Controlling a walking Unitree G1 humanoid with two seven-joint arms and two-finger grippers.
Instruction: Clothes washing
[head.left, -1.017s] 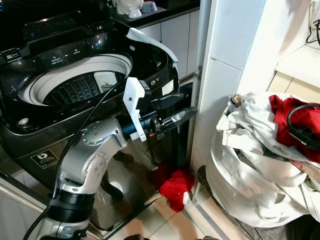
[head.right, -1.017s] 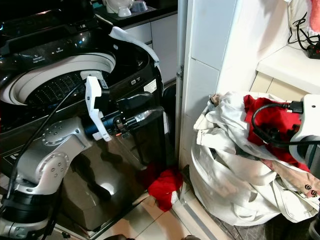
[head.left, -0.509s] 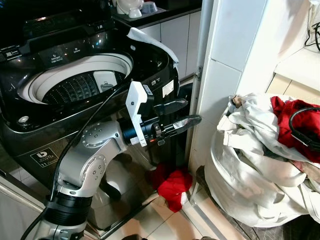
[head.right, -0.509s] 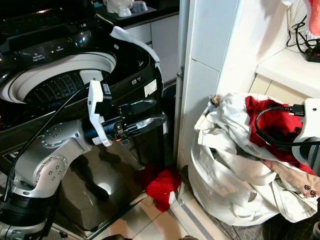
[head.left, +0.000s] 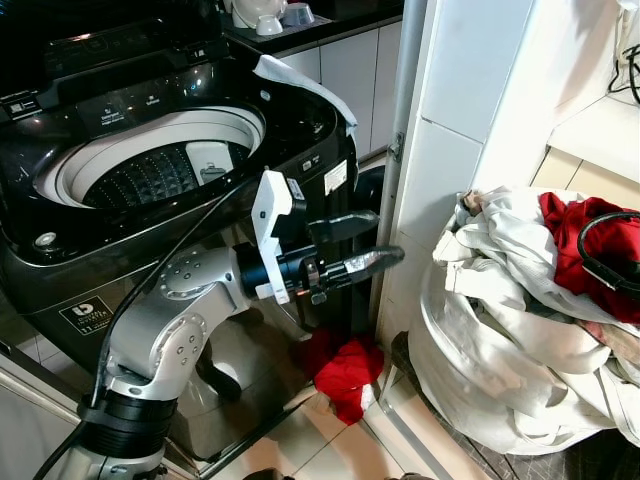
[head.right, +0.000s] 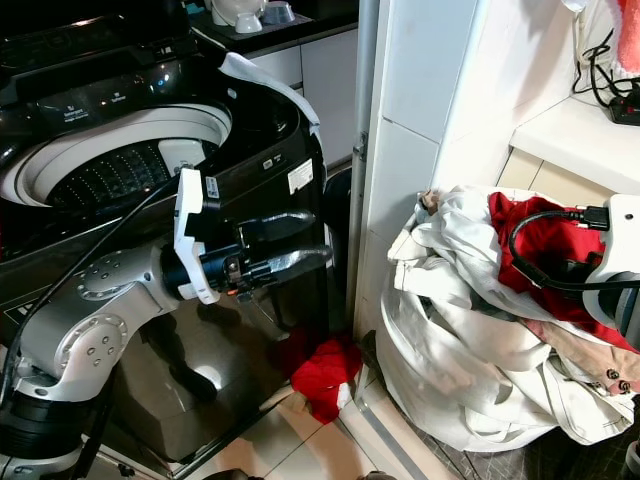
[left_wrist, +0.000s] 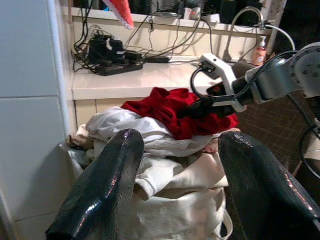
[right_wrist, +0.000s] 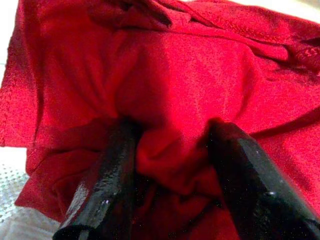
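A red garment (right_wrist: 165, 100) tops the white laundry bag (head.left: 500, 350) beside the open washing machine (head.left: 150, 160). The right tool (right_wrist: 170, 165), fingers apart, presses into its folds. The left tool (head.left: 362, 245) hovers spread, empty. A shallow pinch could slip; another red cloth (head.left: 345, 370) lies on the floor.

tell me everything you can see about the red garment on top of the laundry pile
The red garment is a soft, finely knitted-looking cloth, bright red and crumpled into folds, with a stitched hem or seam along one edge. It lies at the top of the heap of white clothes in the white laundry bag beside the tiled wall. The right gripper has its two black fingers pushed into the cloth, a bunched fold between them. A black cable loops over it.
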